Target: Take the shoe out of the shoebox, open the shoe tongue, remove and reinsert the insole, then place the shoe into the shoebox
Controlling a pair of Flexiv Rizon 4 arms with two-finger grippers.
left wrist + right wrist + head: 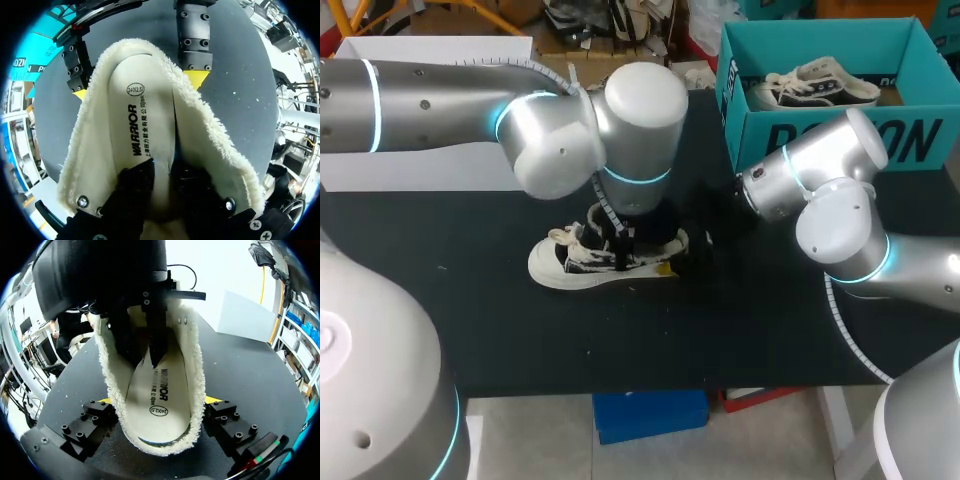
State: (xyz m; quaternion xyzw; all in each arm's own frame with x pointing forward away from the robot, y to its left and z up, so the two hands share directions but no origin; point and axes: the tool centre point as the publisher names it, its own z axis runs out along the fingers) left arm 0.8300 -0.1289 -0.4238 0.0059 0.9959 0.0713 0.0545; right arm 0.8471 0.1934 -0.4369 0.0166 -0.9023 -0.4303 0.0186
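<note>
Table [750, 330], shoe [570, 266] heel behind left arm [560, 140]

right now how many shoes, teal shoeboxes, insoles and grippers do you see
shoes: 2, shoe on the table and shoe in the box
teal shoebox: 1
insole: 1
grippers: 2, left gripper and right gripper
total: 6

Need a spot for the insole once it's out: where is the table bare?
Bare: the table strip between the shoe and the near edge, and the stretch left of its toe. Crowded: around the heel, where the left hand and right hand meet, and on toward the shoebox, where the right arm lies.
</note>
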